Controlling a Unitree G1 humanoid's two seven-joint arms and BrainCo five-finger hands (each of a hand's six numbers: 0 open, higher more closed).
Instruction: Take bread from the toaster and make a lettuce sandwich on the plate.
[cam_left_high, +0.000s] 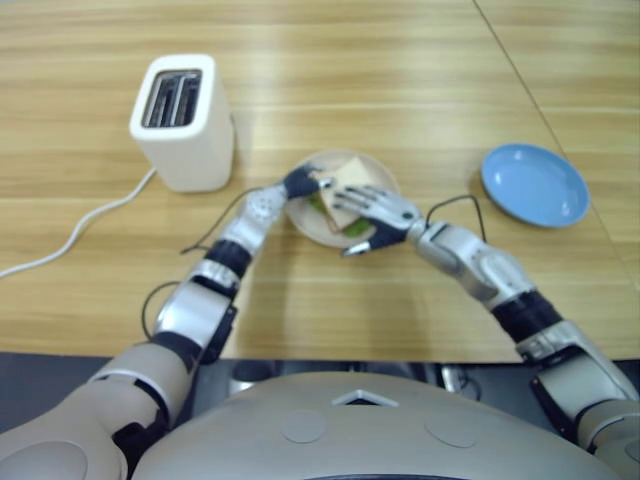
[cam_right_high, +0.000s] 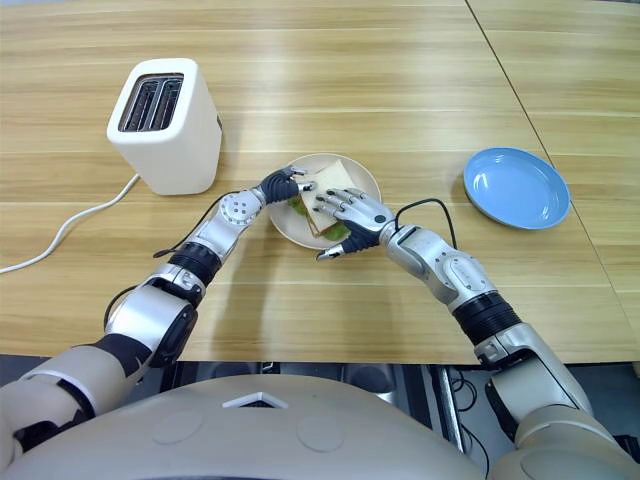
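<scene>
A cream plate (cam_right_high: 290, 228) sits at the table's middle with a sandwich on it: a bread slice (cam_right_high: 337, 178) on top and green lettuce (cam_right_high: 341, 231) showing under its edges. My left hand (cam_right_high: 281, 186) is at the sandwich's left corner, fingers curled against the bread's edge. My right hand (cam_right_high: 354, 213) lies over the front of the top slice, fingers spread and resting on it. The white toaster (cam_right_high: 165, 130) stands at the left, apart from both hands, and its two slots look dark.
A blue plate (cam_right_high: 516, 187) lies to the right, close to the table's seam. The toaster's white cord (cam_right_high: 70, 225) trails off towards the left front edge. Thin black cables (cam_right_high: 425, 205) loop on the wood beside each wrist.
</scene>
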